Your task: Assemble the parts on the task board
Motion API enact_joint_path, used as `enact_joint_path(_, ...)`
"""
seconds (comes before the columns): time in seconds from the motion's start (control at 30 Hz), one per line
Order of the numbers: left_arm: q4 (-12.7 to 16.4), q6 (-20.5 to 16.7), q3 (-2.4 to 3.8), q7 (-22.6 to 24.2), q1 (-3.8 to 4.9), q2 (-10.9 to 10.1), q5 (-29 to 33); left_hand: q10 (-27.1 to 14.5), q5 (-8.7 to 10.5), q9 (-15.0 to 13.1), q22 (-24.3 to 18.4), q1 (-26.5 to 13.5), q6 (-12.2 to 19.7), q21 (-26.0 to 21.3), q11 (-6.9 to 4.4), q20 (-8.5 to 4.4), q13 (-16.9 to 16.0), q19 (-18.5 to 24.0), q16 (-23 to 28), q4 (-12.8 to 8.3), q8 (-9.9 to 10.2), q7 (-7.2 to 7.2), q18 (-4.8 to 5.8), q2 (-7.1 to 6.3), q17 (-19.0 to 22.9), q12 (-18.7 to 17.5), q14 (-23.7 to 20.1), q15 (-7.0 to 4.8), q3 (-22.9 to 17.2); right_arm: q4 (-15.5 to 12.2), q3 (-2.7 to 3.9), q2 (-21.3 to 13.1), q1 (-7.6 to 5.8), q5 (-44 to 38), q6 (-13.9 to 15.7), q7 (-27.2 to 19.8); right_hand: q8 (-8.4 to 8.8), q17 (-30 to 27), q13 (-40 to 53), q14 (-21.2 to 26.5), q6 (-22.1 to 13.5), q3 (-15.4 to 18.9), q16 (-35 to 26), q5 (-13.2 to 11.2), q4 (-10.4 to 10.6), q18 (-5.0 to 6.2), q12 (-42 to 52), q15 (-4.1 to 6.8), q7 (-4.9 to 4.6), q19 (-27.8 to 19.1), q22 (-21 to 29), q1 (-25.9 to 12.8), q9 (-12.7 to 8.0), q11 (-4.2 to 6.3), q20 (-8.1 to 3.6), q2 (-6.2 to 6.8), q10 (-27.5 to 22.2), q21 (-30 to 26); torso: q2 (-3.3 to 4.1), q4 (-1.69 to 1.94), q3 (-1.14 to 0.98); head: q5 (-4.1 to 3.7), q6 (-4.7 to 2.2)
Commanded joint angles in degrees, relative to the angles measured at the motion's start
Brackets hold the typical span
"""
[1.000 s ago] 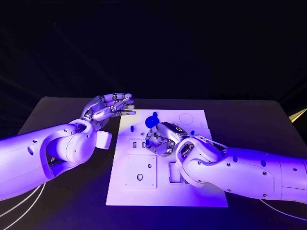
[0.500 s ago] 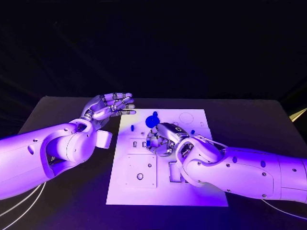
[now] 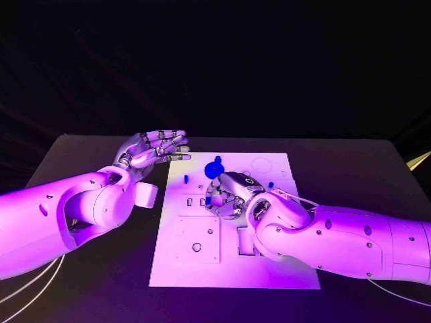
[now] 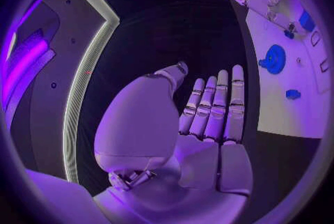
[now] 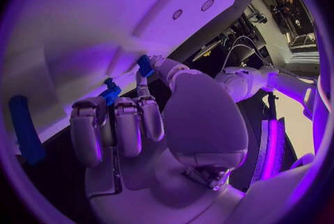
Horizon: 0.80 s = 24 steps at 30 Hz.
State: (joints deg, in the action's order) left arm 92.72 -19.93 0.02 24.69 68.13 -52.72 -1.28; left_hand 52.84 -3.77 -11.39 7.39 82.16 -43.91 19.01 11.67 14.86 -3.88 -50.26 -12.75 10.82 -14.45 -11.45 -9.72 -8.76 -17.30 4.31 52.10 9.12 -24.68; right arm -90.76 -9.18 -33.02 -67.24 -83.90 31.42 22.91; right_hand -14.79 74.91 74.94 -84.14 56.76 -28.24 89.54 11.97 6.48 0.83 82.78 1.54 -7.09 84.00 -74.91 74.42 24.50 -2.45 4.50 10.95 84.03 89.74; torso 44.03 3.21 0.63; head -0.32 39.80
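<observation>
The task board (image 3: 237,259) lies flat on the black bench (image 3: 79,175), with the right hand (image 3: 230,195) lowered onto its middle. That hand's fingers (image 5: 128,126) curl together, and a small blue part (image 5: 109,93) sits at their tips, against the board; whether it is truly pinched, I cannot tell. A round blue part (image 3: 213,168) rests on the board just beyond the right hand. The left hand (image 3: 155,149) hovers off the board's edge, beside it, fingers extended and close together, holding nothing.
</observation>
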Motion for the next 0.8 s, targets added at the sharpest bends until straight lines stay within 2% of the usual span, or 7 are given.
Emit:
enact_joint_path(0.03,0.11,0.93,0.04,0.2,0.06,0.08,0.1,0.11,0.26,0.06,-0.07,-0.53,0.13,0.21,0.32,-0.07,0.01,0.09,0.18,-0.12,-0.11,-3.47,-0.69,0.02,-0.06,0.07,0.07,0.16,-0.1,0.17,-0.09,0.05,0.16,-1.05,-1.34,0.37,0.73,13.13,8.73,-5.43,-1.04,-0.18,-0.15,0.21,0.05,-0.83,-0.57,-0.08,-0.26,6.0,-15.09,-0.86,-0.36,-0.14,0.03,0.2,0.18,0.26,-0.02,-0.02,0.02,0.0,0.04)
enact_joint_path(0.5,0.01,0.97,0.03,0.07,0.06,0.08,0.1,0.11,0.26,0.06,-0.07,-0.53,0.13,0.21,0.32,-0.07,0.01,0.09,0.18,-0.12,-0.11,-3.47,-0.69,0.02,-0.06,0.07,0.07,0.16,-0.1,0.25,-0.09,0.12,0.17,-1.04,-1.87,-0.42,2.56,12.92,7.23,-5.37,-4.33,-0.33,-0.23,0.19,-0.22,-0.83,-2.55,-1.1,-1.6,6.0,-15.09,-1.81,-1.42,-1.32,0.9,1.98,-1.44,0.26,0.0,-0.03,0.0,0.01,0.04)
enact_joint_path(0.57,-0.01,0.98,0.03,0.06,0.06,0.08,0.1,0.11,0.26,0.06,-0.07,-0.53,0.13,0.21,0.32,-0.07,0.01,0.09,0.18,-0.12,-0.11,-3.47,-0.69,0.02,-0.06,0.07,0.07,0.16,-0.1,0.24,-0.09,0.13,0.17,-1.04,-1.83,-0.53,3.09,12.95,6.54,-5.37,-5.12,0.01,-0.23,0.16,-0.14,-0.83,-3.44,-1.32,-1.87,6.0,-15.09,-2.25,-1.71,-1.57,1.11,2.63,-2.14,0.26,0.0,-0.03,0.0,0.01,0.04)
enact_joint_path(0.6,-0.02,1.0,0.03,0.05,0.06,0.08,0.1,0.11,0.26,0.06,-0.07,-0.53,0.13,0.21,0.32,-0.07,0.01,0.09,0.18,-0.12,-0.11,-3.47,-0.69,0.02,-0.06,0.07,0.07,0.16,-0.1,0.2,-0.09,0.13,0.17,-1.03,-1.76,-0.6,3.53,12.96,6.14,-5.37,-5.73,0.54,-0.23,0.09,0.02,-0.83,-3.95,-1.51,-2.04,6.0,-15.09,-2.72,-1.94,-1.77,1.3,3.14,-2.54,0.26,-0.01,-0.05,0.0,0.04,0.01)
enact_joint_path(0.7,-0.05,1.03,0.03,0.03,0.06,0.07,0.1,0.11,0.26,0.08,-0.09,-0.67,0.15,0.23,0.33,-0.06,0.03,0.1,0.21,-0.15,-0.14,-3.46,-0.68,0.02,-0.12,0.06,0.06,0.16,-0.13,0.04,-0.09,0.09,0.17,-1.02,-1.24,-0.79,3.91,12.89,5.88,-5.35,-6.2,1.52,-0.25,0.06,0.27,-0.83,-4.26,-1.66,-2.16,6.0,-15.09,-3.2,-2.15,-1.91,1.49,3.59,-2.78,0.26,-0.01,-0.02,0.02,0.07,0.01)
enact_joint_path(0.73,-0.08,1.03,0.03,0.02,0.06,0.07,0.1,0.11,0.26,0.08,-0.09,-0.67,0.15,0.23,0.33,-0.06,0.03,0.1,0.21,-0.15,-0.14,-3.46,-0.68,0.02,-0.12,0.06,0.06,0.16,-0.13,-0.05,-0.09,0.06,0.17,-1.02,-0.82,-0.91,4.37,12.78,5.58,-5.32,-6.85,2.82,-0.29,0.14,0.63,-0.83,-4.63,-1.84,-2.29,6.0,-15.09,-3.48,-2.39,-2.05,1.6,3.73,-3.08,0.26,0.0,-0.01,0.01,0.03,0.02)
enact_joint_path(0.8,-0.16,0.97,0.03,-0.09,0.06,0.05,0.1,0.11,0.26,0.08,-0.09,-0.67,0.15,0.23,0.33,-0.06,0.03,0.1,0.21,-0.15,-0.14,-3.46,-0.68,0.02,-0.12,0.06,0.06,0.16,-0.13,-0.34,-0.09,-0.08,0.17,-1.04,0.29,-1.27,5.6,12.7,5.29,-5.3,-8.44,6.38,-0.32,0.4,1.31,-0.83,-4.94,-2.1,-2.78,6.0,-15.09,-2.77,-2.98,-2.45,2.0,3.04,-3.39,0.26,0.0,-0.02,-0.02,0.02,-0.04)
